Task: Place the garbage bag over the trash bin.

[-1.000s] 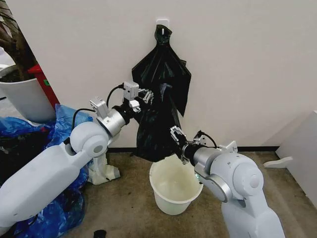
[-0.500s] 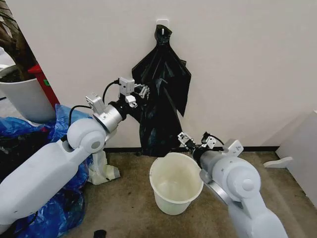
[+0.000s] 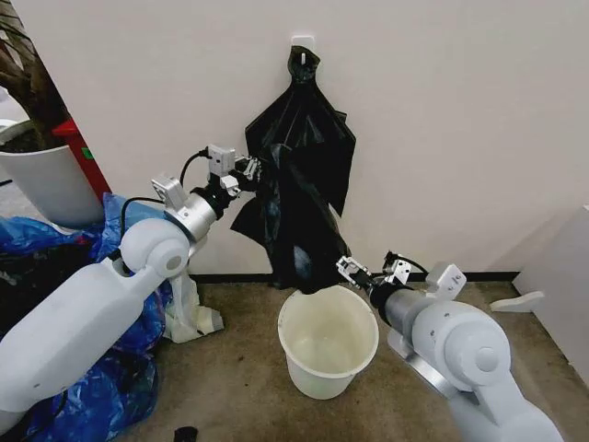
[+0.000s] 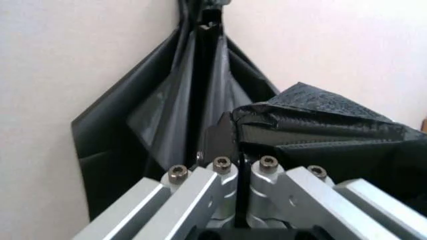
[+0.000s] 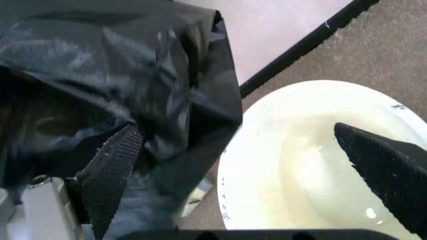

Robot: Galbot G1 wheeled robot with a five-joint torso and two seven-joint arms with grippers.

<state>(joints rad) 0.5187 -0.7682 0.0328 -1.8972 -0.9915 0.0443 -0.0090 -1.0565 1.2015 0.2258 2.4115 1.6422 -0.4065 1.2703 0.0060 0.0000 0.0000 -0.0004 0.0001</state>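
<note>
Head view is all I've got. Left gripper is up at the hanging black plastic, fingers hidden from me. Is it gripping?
Observer: Yes. In the left wrist view the left gripper is shut on the garbage bag, with black plastic pinched between its pads.
Operator: And the right one, down by the bin?
Observer: In the right wrist view the right gripper is open and holds nothing. Its fingers are spread wide: one pad sits in front of the bag's lower part, the other over the mouth of the trash bin.
</note>
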